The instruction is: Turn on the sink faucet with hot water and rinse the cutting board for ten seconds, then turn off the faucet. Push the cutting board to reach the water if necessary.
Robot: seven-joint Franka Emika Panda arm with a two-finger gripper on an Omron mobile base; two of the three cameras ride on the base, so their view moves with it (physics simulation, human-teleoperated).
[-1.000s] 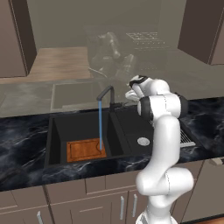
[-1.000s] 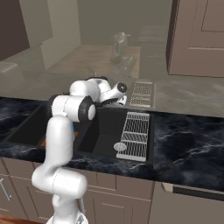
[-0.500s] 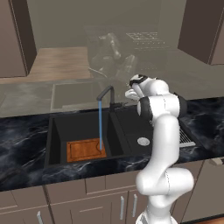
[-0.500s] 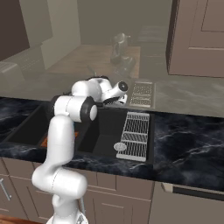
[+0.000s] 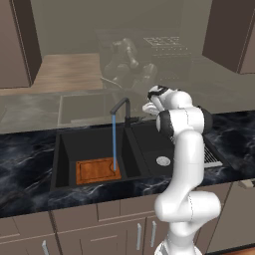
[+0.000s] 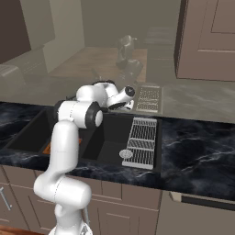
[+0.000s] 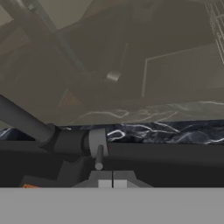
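Observation:
The black gooseneck sink faucet (image 5: 122, 106) is running: a thin blue stream of water (image 5: 114, 142) drops straight onto the orange-brown cutting board (image 5: 97, 170), which lies flat in the large left basin of the black sink (image 5: 64, 149). My gripper (image 5: 145, 109) hovers just right of the faucet's base, shut with nothing held. In the hand view the shut gripper (image 7: 112, 182) sits right below the faucet's small lever (image 7: 99, 157), with the spout tube (image 7: 24, 120) running up to the left. A sliver of the cutting board (image 6: 47, 148) shows behind my arm.
A silver wire rack (image 6: 141, 142) lies over the right side of the right basin, beside the round drain (image 6: 125, 154). Black marble counter (image 5: 27, 154) flanks the sink. A glass backsplash (image 5: 79, 107) rises close behind the faucet.
The hand has edged very slightly by the faucet base. The water stream and the board look the same.

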